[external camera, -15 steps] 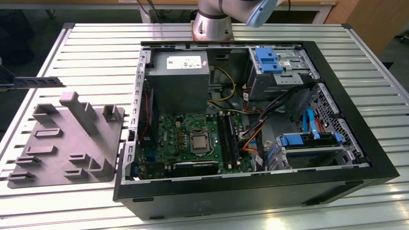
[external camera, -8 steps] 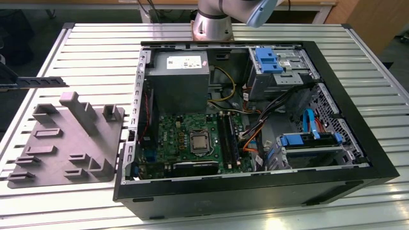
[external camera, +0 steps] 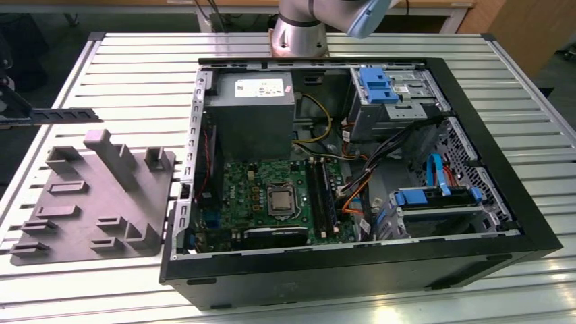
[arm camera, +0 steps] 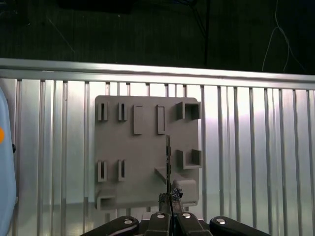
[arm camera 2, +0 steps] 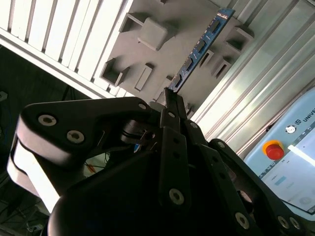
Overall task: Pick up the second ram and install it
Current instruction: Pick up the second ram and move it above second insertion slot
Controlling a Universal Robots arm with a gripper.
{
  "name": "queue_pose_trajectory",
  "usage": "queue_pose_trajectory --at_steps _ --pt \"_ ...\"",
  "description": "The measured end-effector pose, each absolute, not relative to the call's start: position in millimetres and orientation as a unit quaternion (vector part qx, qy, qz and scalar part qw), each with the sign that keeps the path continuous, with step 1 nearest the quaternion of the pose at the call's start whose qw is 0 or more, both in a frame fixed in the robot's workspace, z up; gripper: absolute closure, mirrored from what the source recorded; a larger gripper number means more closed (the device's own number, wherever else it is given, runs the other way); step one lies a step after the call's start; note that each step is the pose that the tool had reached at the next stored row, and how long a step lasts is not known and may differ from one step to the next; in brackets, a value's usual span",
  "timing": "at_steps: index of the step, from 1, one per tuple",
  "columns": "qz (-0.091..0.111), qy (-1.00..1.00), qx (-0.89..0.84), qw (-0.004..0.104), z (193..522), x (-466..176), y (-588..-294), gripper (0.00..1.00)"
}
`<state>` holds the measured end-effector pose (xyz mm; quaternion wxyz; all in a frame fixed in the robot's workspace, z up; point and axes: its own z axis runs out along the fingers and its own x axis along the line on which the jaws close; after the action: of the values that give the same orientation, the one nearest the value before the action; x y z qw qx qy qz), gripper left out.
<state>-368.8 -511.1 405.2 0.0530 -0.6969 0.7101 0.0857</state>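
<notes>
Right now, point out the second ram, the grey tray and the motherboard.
second ram (arm camera 2: 199,49), second wrist view, middle of its chip face.
grey tray (external camera: 83,210), exterior view, bare flat part of its base.
motherboard (external camera: 241,182), exterior view, green surface of the board.

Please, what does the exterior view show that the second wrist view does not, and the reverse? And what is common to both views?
Exterior view, not second wrist view: the open computer case with its green motherboard. Second wrist view, not exterior view: a red button on a light-blue panel, and how the gripper is shut on one end of the second ram. Both: the second ram, the grey tray, the slatted table.
</notes>
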Motion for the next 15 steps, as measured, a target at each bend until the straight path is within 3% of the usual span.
queue_pose_trajectory --at_steps 15 --pt "0.086 0.710 -0.697 0.053 405.1 -362.7 -511.2 0.88"
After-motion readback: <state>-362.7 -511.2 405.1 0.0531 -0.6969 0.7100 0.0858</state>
